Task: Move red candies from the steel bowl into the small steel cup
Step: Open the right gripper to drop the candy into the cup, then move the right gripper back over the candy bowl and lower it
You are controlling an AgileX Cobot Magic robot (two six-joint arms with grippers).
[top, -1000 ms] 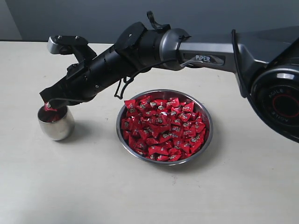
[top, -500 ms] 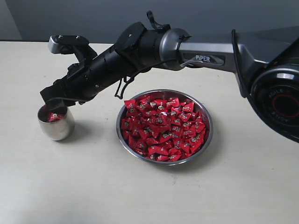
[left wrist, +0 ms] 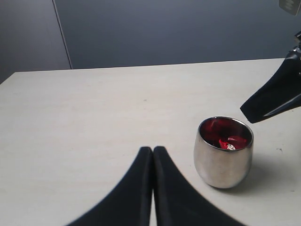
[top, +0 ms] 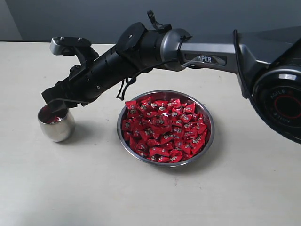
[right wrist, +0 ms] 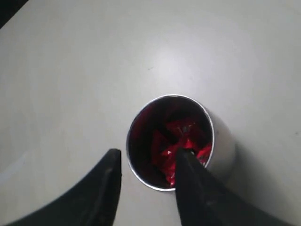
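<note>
Bearing "PIPER" (top: 204, 59): arm (top: 108, 70) above small steel cup (top: 57, 128)

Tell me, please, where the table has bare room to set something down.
Bare table spans the foreground, before the small steel cup and the steel bowl; the strip between them is free too, though the arm passes overhead. Crowded above the cup, where the right gripper hangs.

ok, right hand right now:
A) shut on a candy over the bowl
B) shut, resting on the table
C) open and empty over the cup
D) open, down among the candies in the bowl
C: the right hand hangs over the small steel cup, jaws apart, nothing between them; red candies lie inside the cup.
</note>
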